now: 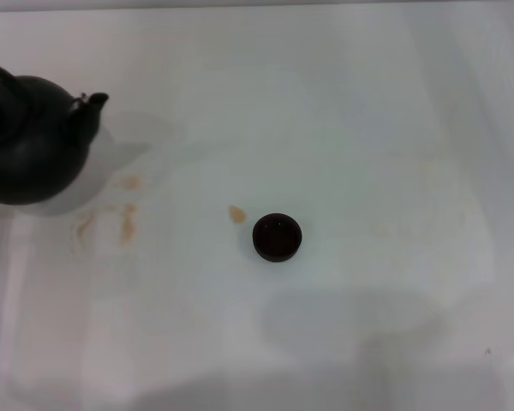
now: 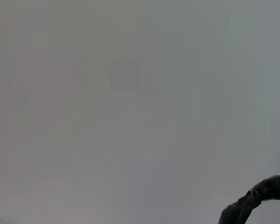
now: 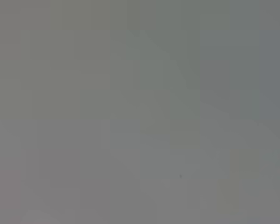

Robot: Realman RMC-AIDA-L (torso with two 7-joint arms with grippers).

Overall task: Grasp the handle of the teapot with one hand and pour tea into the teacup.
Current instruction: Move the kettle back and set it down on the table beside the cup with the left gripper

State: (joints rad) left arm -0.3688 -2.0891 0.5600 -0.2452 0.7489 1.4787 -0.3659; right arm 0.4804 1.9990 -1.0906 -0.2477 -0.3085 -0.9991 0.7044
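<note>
Neither gripper shows in any view, so how far either is spread or pressed together cannot be told. Over the white table [image 1: 368, 128] the left gripper holds the black teapot [image 1: 30, 141] by its handle at the robot's far left, spout pointing right. Well apart from it, near the middle, sits the small dark teacup [image 1: 277, 237], with faint tan stains [image 1: 127, 223] between them.

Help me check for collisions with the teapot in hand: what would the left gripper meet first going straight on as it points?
Probably the white table: it fills the left wrist view. The teapot's handle shows only at that view's edge, already in the grip. Depth is unclear.
</note>
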